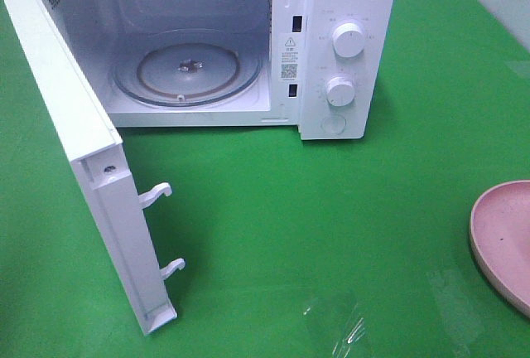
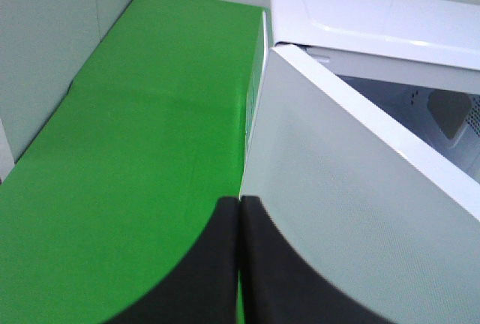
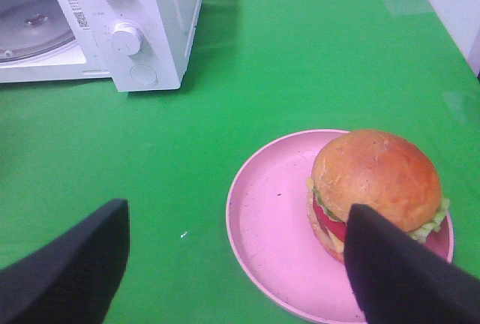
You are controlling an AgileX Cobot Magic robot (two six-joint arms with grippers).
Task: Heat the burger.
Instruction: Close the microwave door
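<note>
1. Hovering above the burger (image 3: 375,178), the right gripper (image 3: 236,260) has its fingers (image 3: 71,268) spread wide with nothing between them; one finger overlaps the bun's near edge in the right wrist view, and contact can't be confirmed.
2. Burger sits on the pink plate (image 3: 274,226), toward one side rather than centred, upright, bun on top. The plate is on the green mat (image 1: 348,209), well apart from the microwave (image 1: 348,10) and off to its knob side.
3. Left gripper (image 2: 238,264) is clenched on nothing, fingers pressed together, just beside the outer face of the open door (image 2: 352,211).
4. Door (image 1: 74,126) is swung fully out; the glass turntable (image 1: 186,68) is bare, so the cavity is ready.
5. Step in hand, as I read it: grab the burger. Centre the fingers across the bun's widest part, come straight down and close gently, since the stacked layers will likely shear if squeezed off-centre.
6. Carry it in low and level, and keep clear of the door latches (image 1: 157,195).
</note>
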